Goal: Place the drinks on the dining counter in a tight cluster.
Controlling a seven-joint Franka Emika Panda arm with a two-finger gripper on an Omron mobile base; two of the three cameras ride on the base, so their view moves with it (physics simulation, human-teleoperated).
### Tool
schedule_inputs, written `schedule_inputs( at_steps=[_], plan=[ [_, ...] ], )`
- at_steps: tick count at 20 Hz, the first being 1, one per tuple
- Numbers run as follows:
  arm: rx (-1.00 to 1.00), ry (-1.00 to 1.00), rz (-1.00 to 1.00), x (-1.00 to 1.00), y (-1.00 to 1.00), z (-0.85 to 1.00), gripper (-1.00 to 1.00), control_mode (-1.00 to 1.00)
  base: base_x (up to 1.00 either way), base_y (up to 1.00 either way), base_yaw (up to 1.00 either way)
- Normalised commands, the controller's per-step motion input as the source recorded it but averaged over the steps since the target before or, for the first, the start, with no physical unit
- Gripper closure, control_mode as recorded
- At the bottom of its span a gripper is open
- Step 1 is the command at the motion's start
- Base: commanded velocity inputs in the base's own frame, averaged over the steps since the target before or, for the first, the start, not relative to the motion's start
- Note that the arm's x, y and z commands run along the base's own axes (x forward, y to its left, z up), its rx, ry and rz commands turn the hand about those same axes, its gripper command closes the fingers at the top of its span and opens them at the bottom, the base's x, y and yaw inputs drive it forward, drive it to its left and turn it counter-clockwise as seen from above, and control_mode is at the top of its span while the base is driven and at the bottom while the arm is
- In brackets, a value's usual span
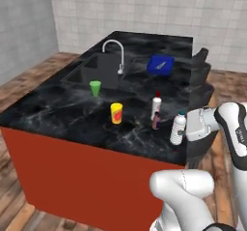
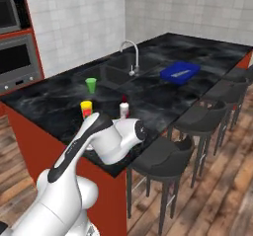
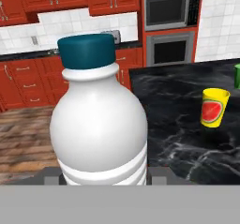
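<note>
hand [image 1: 185, 130] at right of frame is clamped on the teal-capped bottle [image 1: 178, 127], upright above the tabletop [image 1: 58, 109]; white [image 1: 156, 106] and purple bottles [image 1: 156, 121] sit just left

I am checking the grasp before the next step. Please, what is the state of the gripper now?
Gripper: closed on the white bottle with teal cap, held upright at the dining counter's edge.

bottle base [image 3: 101, 171] cut off at the bottom, purple bottle [image 1: 156, 122] half hidden — white bottle [image 2: 124, 109] partly behind the arm

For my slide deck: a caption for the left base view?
Hand gripping the teal-capped bottle at the counter edge, beside two other bottles.
</note>
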Motion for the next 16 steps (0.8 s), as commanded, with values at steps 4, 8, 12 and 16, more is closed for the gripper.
schedule_inputs(
  at_steps=[4, 8, 12, 16],
  plan=[
    [0.00, 0.00, 0.00, 0.00, 0.00, 0.00, 1.00, 1.00, 0.24, -1.00, 0.21],
    [0.00, 0.00, 0.00, 0.00, 0.00, 0.00, 1.00, 1.00, 0.10, -1.00, 0.34],
    [0.00, 0.00, 0.00, 0.00, 0.00, 0.00, 1.00, 1.00, 0.06, -1.00, 0.35],
    [0.00, 0.00, 0.00, 0.00, 0.00, 0.00, 1.00, 1.00, 0.00, -1.00, 0.32]
  ],
)
